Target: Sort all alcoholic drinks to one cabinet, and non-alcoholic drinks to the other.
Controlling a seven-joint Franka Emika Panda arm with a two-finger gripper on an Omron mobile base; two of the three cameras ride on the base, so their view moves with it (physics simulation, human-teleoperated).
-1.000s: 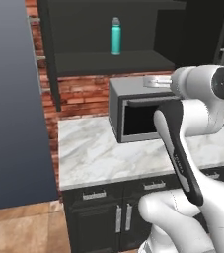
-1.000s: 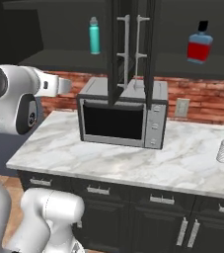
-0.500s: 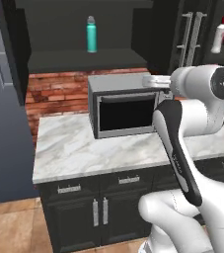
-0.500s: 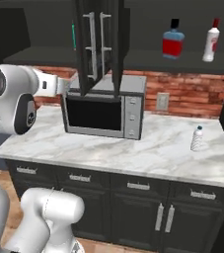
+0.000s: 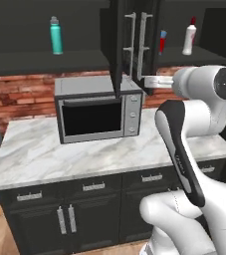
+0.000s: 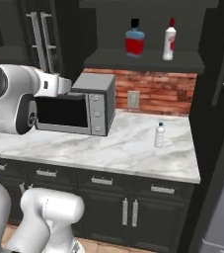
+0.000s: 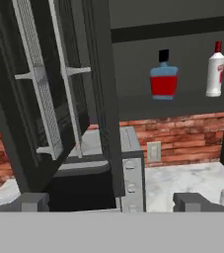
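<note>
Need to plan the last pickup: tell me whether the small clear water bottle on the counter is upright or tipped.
Upright: the small clear ribbed water bottle stands on the marble counter with its bluish cap on top.

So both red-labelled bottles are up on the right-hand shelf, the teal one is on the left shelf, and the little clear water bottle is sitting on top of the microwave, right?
Not quite. The clear water bottle stands on the marble counter, to the right of the microwave, as the right base view shows. The rest holds: the blue bottle and white bottle share the right shelf, the teal bottle the left.
</note>
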